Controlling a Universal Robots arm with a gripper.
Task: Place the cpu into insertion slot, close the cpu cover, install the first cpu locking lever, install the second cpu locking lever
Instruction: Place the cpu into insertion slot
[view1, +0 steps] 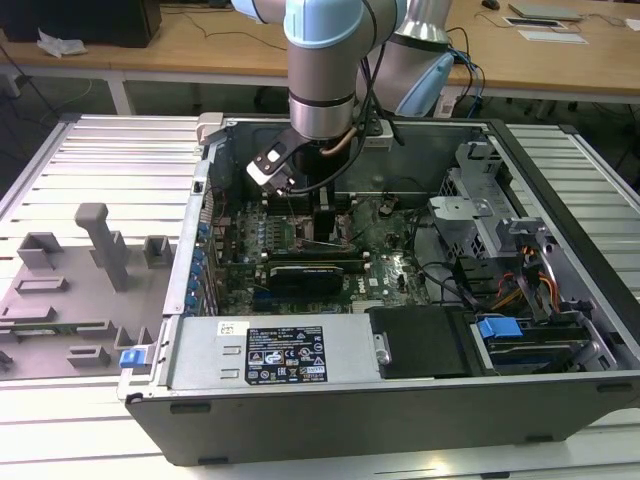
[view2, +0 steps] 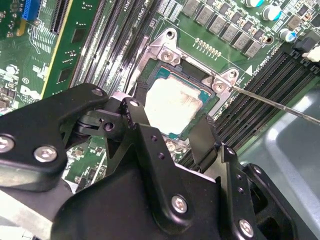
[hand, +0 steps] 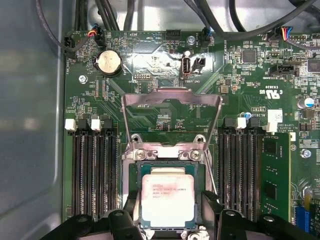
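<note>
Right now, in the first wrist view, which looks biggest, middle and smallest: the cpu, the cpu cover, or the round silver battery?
1. cpu cover, flipped open, so maybe nearer the camera
2. cpu
3. round battery

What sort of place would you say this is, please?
Likely a robotics lab or workshop: an open dark grey metal computer case lies on a ribbed silver metal table, with pale wooden desks behind it.
</note>
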